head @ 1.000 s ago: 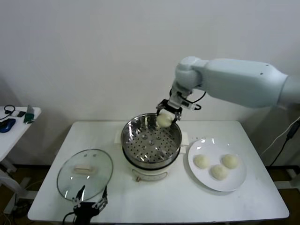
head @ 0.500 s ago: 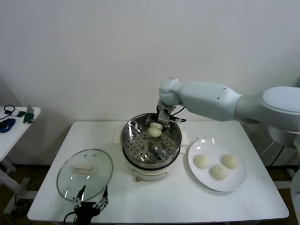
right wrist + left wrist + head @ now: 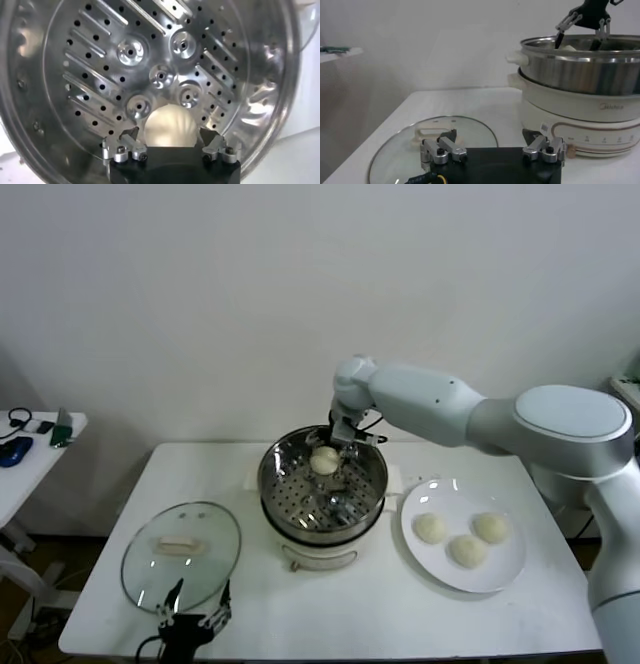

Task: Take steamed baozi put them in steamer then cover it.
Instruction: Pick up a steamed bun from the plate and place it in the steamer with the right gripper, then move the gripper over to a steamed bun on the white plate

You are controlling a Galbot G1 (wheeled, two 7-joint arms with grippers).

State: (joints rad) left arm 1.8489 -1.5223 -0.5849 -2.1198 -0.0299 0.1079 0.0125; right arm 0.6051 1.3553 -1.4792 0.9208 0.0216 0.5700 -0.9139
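The steel steamer (image 3: 372,484) sits on its white cooker base (image 3: 320,556) at mid-table. My right gripper (image 3: 330,450) reaches down inside it at the far side. Its jaws stand spread around one baozi (image 3: 323,461), which rests on the perforated floor (image 3: 100,65). In the right wrist view the bun (image 3: 170,127) lies between the fingers. Three more baozi (image 3: 467,551) lie on the white plate (image 3: 512,572) to the right. The glass cover (image 3: 182,556) lies flat at the front left, with my idle left gripper (image 3: 190,616) open just in front of it.
A side table (image 3: 35,449) with small items stands at the far left. The cover (image 3: 395,150) and the cooker base (image 3: 580,115) lie close ahead of the left gripper (image 3: 490,145). A wall rises behind the table.
My right gripper carried the baozi from above the steamer's right rim leftward and down into the basket. The bun now rests on the steamer floor and the jaws have spread. The left arm has not moved.
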